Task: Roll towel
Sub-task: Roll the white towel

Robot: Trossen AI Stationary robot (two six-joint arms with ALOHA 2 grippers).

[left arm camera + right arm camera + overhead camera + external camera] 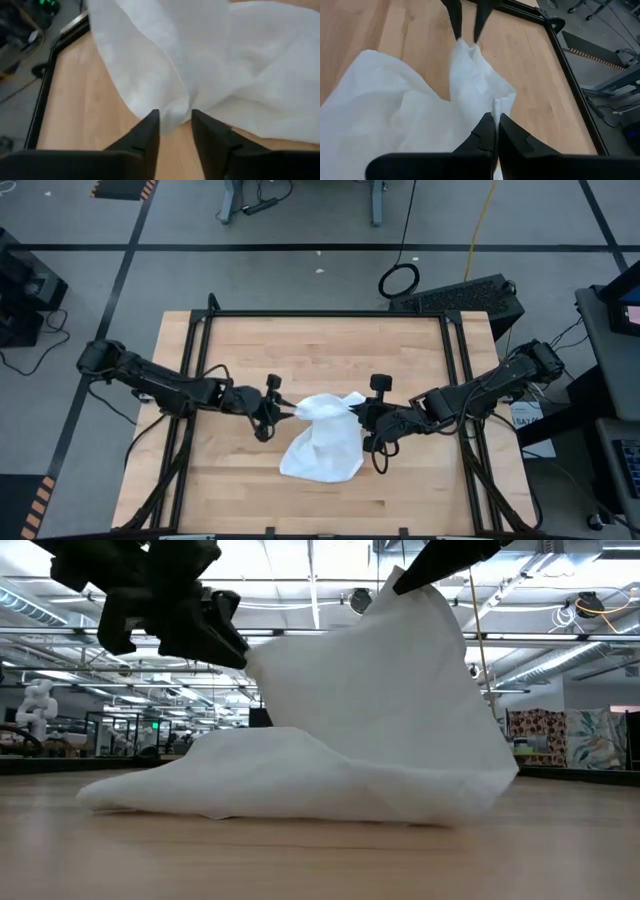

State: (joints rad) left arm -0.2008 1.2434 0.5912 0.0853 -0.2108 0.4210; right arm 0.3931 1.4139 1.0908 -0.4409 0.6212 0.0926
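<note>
The white towel point(322, 442) lies crumpled at the table's middle. Its near part rests on the wood point(250, 790), and its far end is raised between my two grippers. My left gripper point(287, 412) is at the towel's left far corner and is opening; it also shows in the left wrist view point(175, 122). My right gripper point(357, 413) is at the towel's right far corner and is shut on it; it also shows in the right wrist view point(495, 122). In the low view the right corner point(405, 582) is held higher than the left one point(250, 658). My left gripper has its two fingers parted at the towel's far left corner point(175, 114), coming level from the table's left. The cloth spreads away from the fingers and slopes down to the table. My right gripper pinches the towel's far right corner by its edge point(495, 106) between its two fingers, coming from the table's right. The corner is lifted clear. The cloth hangs below it in a slack sheet down to the table point(480, 790).
A black metal frame point(325, 314) runs around the tabletop, with rails along the left point(190, 380) and right point(462, 380) sides. Bare wood shows on the far half point(320, 350) and near the front edge point(250, 505).
</note>
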